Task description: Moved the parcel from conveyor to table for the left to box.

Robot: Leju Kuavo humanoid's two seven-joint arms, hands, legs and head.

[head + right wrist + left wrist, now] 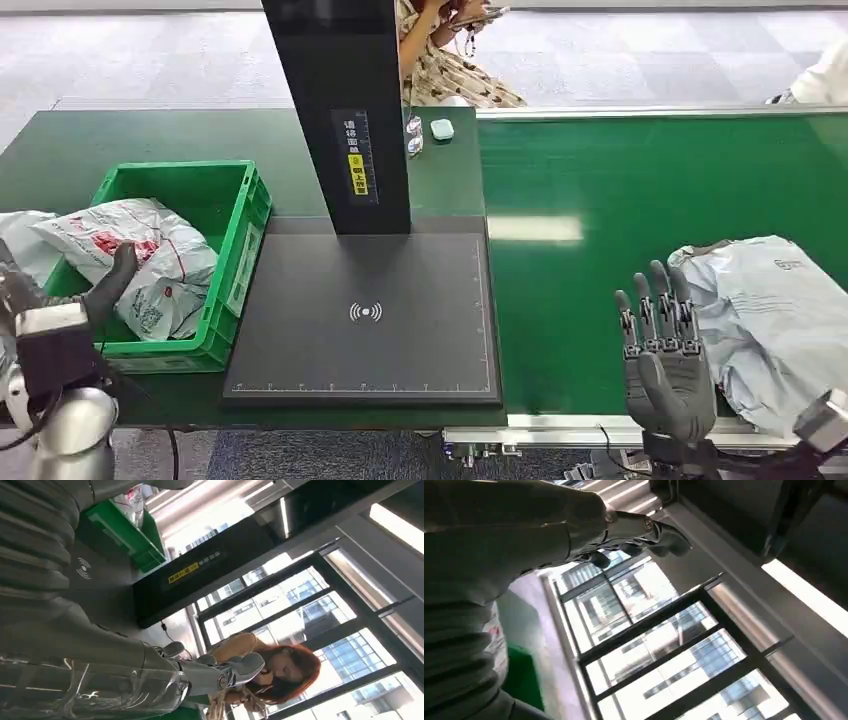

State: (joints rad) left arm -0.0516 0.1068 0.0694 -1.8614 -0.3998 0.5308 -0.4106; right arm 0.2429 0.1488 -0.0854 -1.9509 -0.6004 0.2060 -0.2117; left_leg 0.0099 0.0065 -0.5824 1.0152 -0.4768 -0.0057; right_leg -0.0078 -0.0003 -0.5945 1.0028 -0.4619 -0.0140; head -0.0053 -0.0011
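From the head view, a crumpled grey plastic mailer parcel point(775, 320) lies on the green conveyor belt point(600, 280) at the right, its near end over the metal rail at the belt's near edge. The right hand point(665, 350) stands upright just beside the parcel's near-left edge, fingers straight and spread, grasping nothing. In the middle sits a dark grey scanning mat point(365, 320) with a black upright post point(340, 110) at its far edge. Left of the mat, a green plastic crate point(235, 250) holds white plastic bags with red print point(140, 260). The left hand point(60, 310) is at the crate's near-left corner, its thumb raised against the bags; whether its fingers are clenched or released cannot be told there. A person in a patterned dress point(450, 60) sits beyond the table.

In the left wrist view, the left hand point(524, 535) reaches out with its fingertips point(664, 537) extended and nothing between them, windows behind.

In the right wrist view, the right hand point(125, 665) stretches out with loose fingers, the crate point(125, 530) and the post point(200, 575) beyond it.
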